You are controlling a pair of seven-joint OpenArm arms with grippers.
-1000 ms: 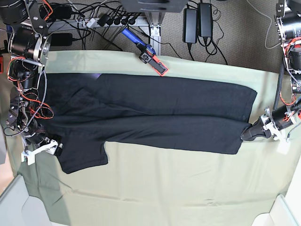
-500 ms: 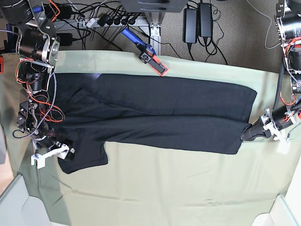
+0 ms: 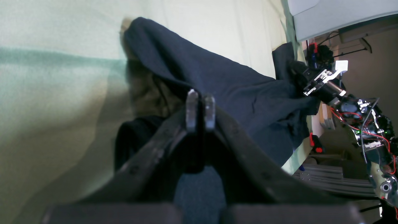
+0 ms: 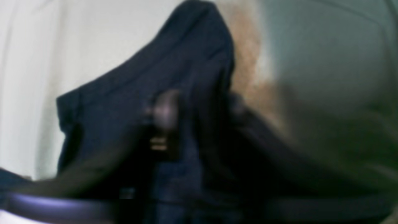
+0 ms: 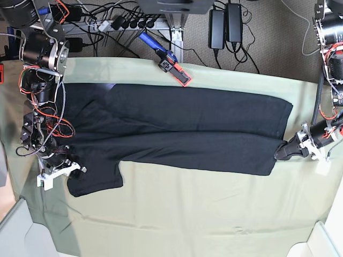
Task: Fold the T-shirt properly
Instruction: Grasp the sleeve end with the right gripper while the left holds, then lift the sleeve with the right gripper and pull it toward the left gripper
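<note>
**A:** Starting at the overhead view's left: the right gripper [image 5: 76,171] is down low at the sleeve of the T-shirt [image 5: 177,131], its arm [image 5: 40,101] stacked up behind it along the shirt's short edge.

**B:** Its own camera is badly blurred. Dark fabric bunches up right between the jaws, and they are still closing on it.

**A:** Compared with half a second back, that gripper has slid a touch toward the sleeve edge. The shirt's outline looks unchanged.

**B:** Moving right, the shirt lies long and flat on the green cloth [image 5: 177,214], folded lengthwise with a soft seam down the middle.

**A:** Matte black knit, faint wrinkles. The cloth under it is pale, smooth, lightly creased.

**B:** Far right, the left gripper [image 5: 280,153] reaches in at a slant above the table, tips at the shirt's corner.

**A:** From its wrist camera the jaws [image 3: 200,109] stand almost together, a sliver between the tips, fabric humped just ahead of them.

**B:** Gripping cloth or only touching it? Gripping it. That arm hasn't shifted.
</note>
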